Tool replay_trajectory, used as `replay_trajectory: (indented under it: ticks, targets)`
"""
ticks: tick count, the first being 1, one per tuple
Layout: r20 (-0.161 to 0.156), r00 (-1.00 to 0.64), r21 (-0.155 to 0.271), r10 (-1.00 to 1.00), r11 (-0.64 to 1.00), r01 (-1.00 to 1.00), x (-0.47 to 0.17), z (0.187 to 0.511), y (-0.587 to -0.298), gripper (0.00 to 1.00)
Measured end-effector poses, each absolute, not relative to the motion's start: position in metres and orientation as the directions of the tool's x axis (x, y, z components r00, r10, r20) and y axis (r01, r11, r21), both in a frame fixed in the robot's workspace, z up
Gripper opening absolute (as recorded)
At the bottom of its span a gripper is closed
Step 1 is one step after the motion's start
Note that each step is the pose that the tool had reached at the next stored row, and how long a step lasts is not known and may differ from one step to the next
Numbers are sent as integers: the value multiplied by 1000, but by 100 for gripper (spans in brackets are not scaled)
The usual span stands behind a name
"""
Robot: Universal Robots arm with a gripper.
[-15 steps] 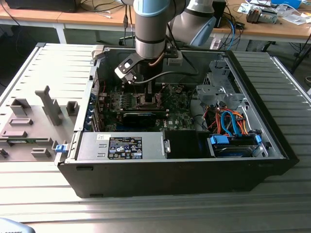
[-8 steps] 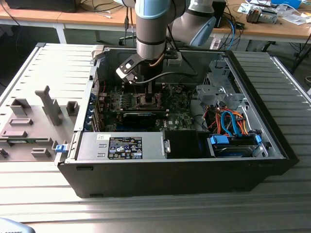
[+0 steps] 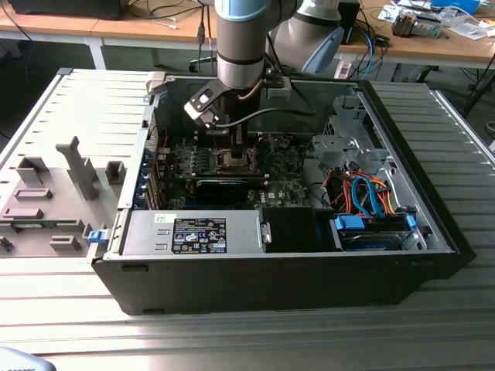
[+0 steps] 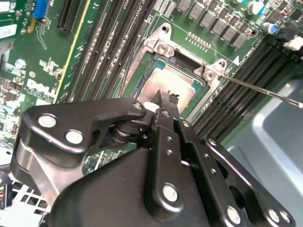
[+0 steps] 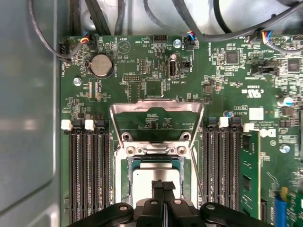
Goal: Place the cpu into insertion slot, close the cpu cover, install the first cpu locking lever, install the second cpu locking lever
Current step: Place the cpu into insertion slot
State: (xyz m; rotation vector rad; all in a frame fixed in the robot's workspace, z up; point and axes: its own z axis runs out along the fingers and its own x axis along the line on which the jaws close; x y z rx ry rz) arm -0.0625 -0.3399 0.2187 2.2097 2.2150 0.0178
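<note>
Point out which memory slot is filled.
The one holding the green module, outermost in its bank; the other slots are empty and black.

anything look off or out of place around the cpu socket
The cpu cover stands flipped up rather than flat over the cpu, and a thin locking lever sticks out unlatched. The claw is at the cpu. No damage shows.

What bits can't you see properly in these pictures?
- Chip: in the first wrist view, the gripper covers its near part.
- Socket: in the second wrist view, the gripper hides about half.
- Thin lever: in the second wrist view, the picture's edge cuts off its end.
- Whether the shut fingers touch the chip: cannot tell.
- Exterior view: the arm blocks the socket.
</note>
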Motion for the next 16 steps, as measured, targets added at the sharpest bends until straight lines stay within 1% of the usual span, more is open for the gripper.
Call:
replay_trajectory:
  ticks: [16]
  targets:
    - [-4, -2, 17, 1000, 3, 1000, -63, 254, -340, 11]
